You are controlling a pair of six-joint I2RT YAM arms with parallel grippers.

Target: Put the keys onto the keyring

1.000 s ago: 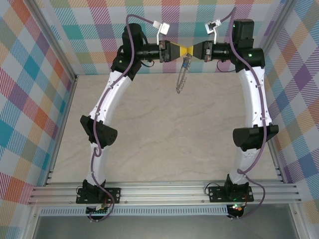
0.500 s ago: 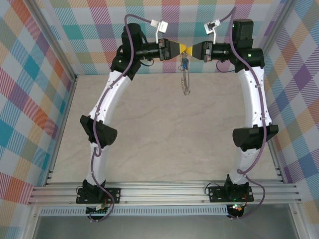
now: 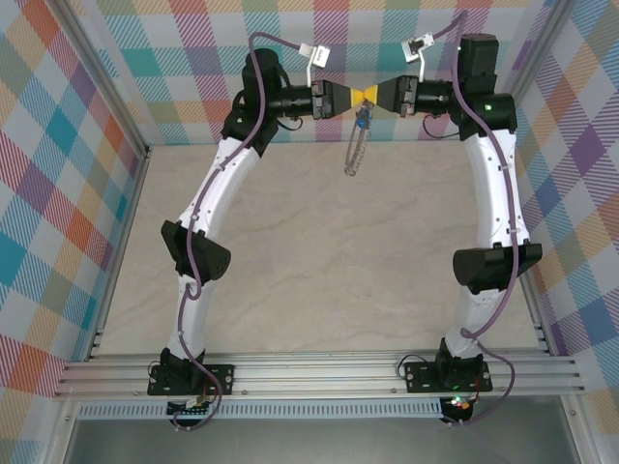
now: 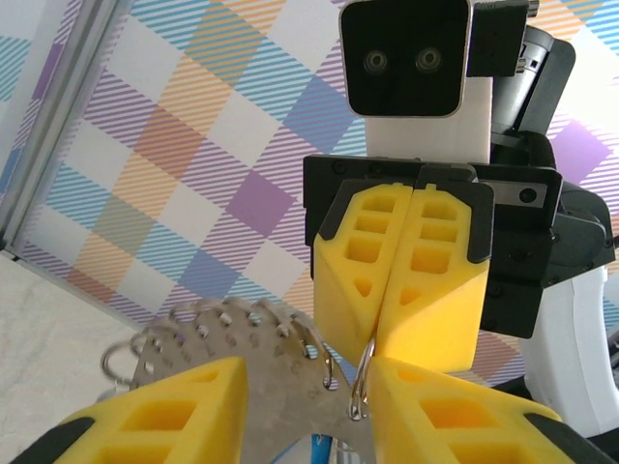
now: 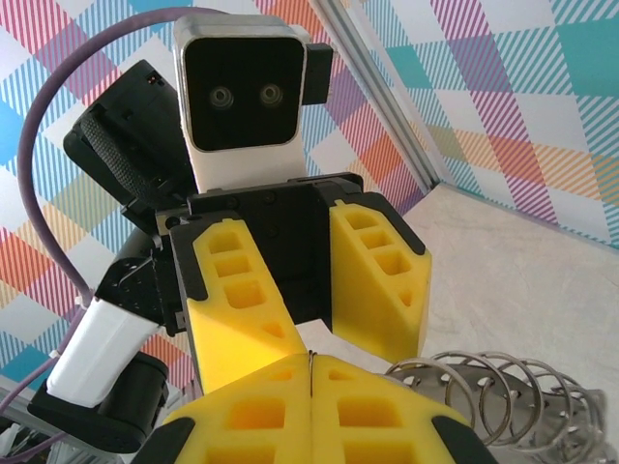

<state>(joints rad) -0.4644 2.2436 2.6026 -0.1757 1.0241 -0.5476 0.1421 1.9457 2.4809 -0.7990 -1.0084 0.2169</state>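
My two grippers meet tip to tip high at the back of the cell. My right gripper (image 3: 373,96) is shut on a thin wire loop (image 4: 362,379) of the keyring (image 3: 355,153), which hangs below as a grey bumpy strip. The key's blue head (image 3: 362,118) shows just under the fingertips. In the left wrist view, my left gripper (image 4: 309,425) stands open, and its yellow fingers (image 4: 164,416) flank the keyring's holed metal plate (image 4: 261,387) and several small rings (image 5: 484,391). The right gripper's (image 5: 309,372) fingers press flat together on the wire.
The beige table (image 3: 319,271) lies well below both grippers. Plaid walls (image 3: 58,193) enclose the cell on the left, back and right. Purple cables (image 3: 253,58) loop over the arms near the back wall. The rail with the arm bases (image 3: 319,372) runs along the near edge.
The hanging keyring has swung from left to straight and back slightly left. Both wrists have stayed at about the same height. The left jaws have narrowed somewhat, and the right stays shut.
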